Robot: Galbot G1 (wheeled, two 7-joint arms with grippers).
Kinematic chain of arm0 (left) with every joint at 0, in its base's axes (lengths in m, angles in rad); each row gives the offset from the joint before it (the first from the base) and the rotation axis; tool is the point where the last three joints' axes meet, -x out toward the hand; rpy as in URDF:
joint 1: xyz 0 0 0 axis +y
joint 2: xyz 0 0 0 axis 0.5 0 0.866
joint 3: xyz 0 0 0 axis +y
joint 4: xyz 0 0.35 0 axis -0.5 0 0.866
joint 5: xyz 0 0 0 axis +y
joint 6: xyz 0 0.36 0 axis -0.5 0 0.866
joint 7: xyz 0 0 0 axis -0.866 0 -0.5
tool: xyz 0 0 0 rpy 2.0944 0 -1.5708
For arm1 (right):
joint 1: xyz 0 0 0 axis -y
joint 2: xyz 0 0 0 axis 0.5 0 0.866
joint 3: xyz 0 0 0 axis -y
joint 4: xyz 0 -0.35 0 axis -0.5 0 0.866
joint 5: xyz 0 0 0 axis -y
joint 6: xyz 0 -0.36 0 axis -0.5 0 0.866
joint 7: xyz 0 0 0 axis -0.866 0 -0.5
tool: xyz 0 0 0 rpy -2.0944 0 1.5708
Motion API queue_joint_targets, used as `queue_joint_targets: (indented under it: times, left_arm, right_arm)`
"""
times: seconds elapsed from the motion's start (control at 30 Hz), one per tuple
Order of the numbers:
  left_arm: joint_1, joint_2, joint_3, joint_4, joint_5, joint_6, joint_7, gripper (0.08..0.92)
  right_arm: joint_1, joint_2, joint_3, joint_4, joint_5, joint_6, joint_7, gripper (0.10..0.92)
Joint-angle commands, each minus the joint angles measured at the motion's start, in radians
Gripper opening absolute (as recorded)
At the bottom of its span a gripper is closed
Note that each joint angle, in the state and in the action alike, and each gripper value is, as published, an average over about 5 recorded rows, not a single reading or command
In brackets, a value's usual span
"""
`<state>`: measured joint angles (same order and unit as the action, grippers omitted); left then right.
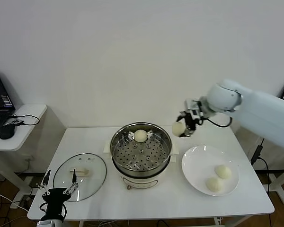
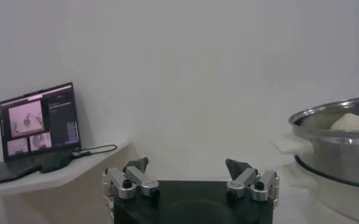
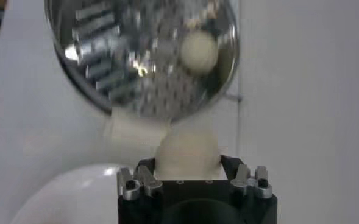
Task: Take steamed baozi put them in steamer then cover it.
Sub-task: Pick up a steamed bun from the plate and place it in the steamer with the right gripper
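Left gripper (image 1: 57, 193) is idling off the near-left table corner, fingers spread wide, nothing between them. It is sitting just beside the cover (image 1: 79, 175), which is lying flat on the table (image 1: 146, 201) left of the steamer (image 1: 141, 150), bar handle up. That arm is clearly the nearer one for the lid step, in my read.

Steamer is sitting mid-table, uncovered, one baozi in the steamer (image 1: 140, 135) resting toward the far side of the perforated tray.

Right gripper (image 1: 184, 126) is hanging in the air just off the steamer's far-right rim, pinching the carried baozi (image 1: 179, 128) between its fingers. The bun is sitting on the steamer side of the hand, so the tray lies to the robot's left and below. Round bun, no long axis to align. Right wrist view agrees: bun (image 3: 188, 152) seated between the fingers, steamer (image 3: 142, 55) ahead of it.

Right arm is reaching in from the right edge, forearm running roughly level, wrist pointing left toward the pot.

Two baozi on the plate (image 1: 218, 178) are waiting on the white plate (image 1: 196, 163), right of the steamer and nearer the right arm.
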<state>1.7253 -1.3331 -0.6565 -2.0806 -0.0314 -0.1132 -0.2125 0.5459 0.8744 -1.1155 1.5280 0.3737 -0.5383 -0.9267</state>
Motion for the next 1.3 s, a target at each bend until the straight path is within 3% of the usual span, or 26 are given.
queue_joint_targets:
  times: [0.03,0.3,0.83,0.97,1.07,1.3]
  left_arm:
    - [-0.001,0.0,-0.008,-0.001,0.0,-0.002,0.003,0.823]
    - [-0.004,-0.005,-0.021,0.0,-0.007,-0.004,0.007,0.823]
    - [-0.024,-0.006,-0.016,0.022,-0.021,-0.012,0.011,0.823]
    - [-0.026,-0.005,-0.016,0.023,-0.021,-0.014,0.01,0.823]
    - [-0.029,-0.004,-0.016,0.022,-0.021,-0.013,0.01,0.823]
    - [-0.037,0.0,-0.016,0.024,-0.022,-0.011,0.01,0.823]
  right_arm:
    - [0.005,0.321,-0.081,-0.12,0.145,-0.102,0.104,0.687]
    - [-0.087,0.447,-0.086,-0.237,0.114,-0.123,0.137,0.687]
    - [-0.181,0.548,-0.087,-0.387,0.05,-0.137,0.183,0.689]
    - [-0.18,0.535,-0.088,-0.378,0.049,-0.141,0.17,0.703]
    - [-0.155,0.502,-0.075,-0.343,0.055,-0.14,0.135,0.758]
    - [0.039,0.314,-0.099,-0.162,0.069,-0.099,-0.03,0.822]
